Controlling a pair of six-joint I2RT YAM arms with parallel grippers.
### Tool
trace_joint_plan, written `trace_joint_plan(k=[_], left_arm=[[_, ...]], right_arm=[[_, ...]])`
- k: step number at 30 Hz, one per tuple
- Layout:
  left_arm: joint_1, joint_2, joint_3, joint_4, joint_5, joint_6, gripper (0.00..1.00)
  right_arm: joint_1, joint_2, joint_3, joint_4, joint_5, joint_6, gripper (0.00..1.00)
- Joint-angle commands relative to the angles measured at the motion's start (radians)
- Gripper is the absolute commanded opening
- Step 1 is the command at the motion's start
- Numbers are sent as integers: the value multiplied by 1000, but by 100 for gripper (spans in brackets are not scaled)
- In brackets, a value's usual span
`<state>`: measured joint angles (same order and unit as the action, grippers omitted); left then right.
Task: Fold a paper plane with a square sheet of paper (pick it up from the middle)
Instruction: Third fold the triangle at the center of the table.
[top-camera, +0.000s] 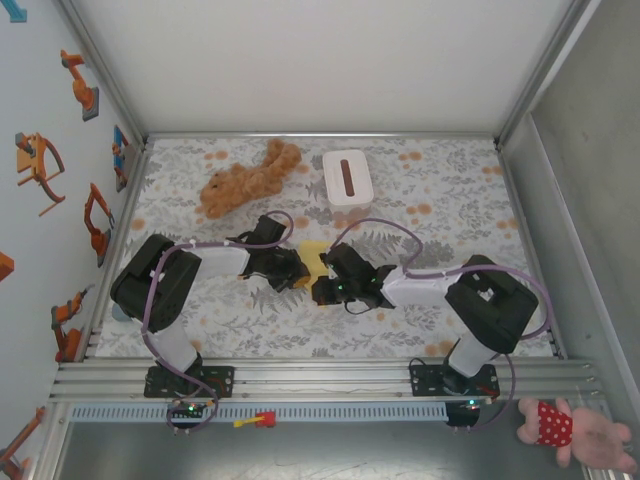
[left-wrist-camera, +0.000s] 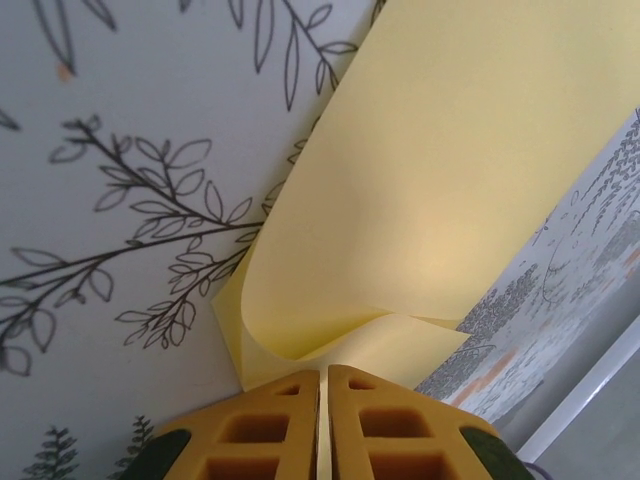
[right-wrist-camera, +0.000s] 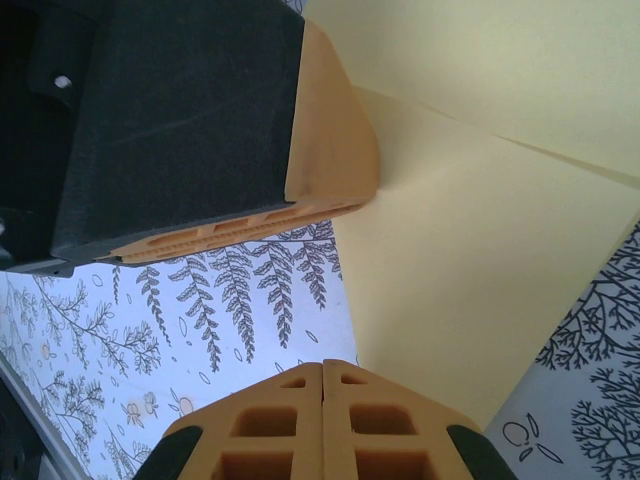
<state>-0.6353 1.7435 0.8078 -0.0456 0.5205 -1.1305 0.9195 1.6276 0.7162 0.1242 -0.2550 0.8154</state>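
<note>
The pale-yellow sheet of paper (top-camera: 314, 260) lies mid-table between the two grippers, mostly covered by them. In the left wrist view the sheet of paper (left-wrist-camera: 440, 180) curls up off the cloth, and my left gripper (left-wrist-camera: 323, 372) is slightly open around its near edge, a thin strip showing between the orange fingers. In the right wrist view the paper (right-wrist-camera: 480, 250) shows a crease across its top. My right gripper (right-wrist-camera: 322, 366) is shut with nothing seen between its fingers, its tips at the paper's left edge. The left gripper's finger (right-wrist-camera: 330, 140) presses the sheet just above. No folded plane shape shows.
A brown plush toy (top-camera: 250, 178) and a white box with a brown slot (top-camera: 347, 177) sit at the back of the floral cloth (top-camera: 450, 210). Metal rails (top-camera: 320, 375) run along the near edge. A pink plush (top-camera: 580, 432) lies off the table at the right.
</note>
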Motion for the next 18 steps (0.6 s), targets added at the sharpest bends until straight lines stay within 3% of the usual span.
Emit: trace_joint_plan(k=[1,18], left_arm=[[-4,1,0,-11,4,-11,12],[13,-30,40,-61,47,99,19]], right_arm=[[-2,24,25,-20,-17,5,0],[-1,10,-8,-84,-12,-11,0]])
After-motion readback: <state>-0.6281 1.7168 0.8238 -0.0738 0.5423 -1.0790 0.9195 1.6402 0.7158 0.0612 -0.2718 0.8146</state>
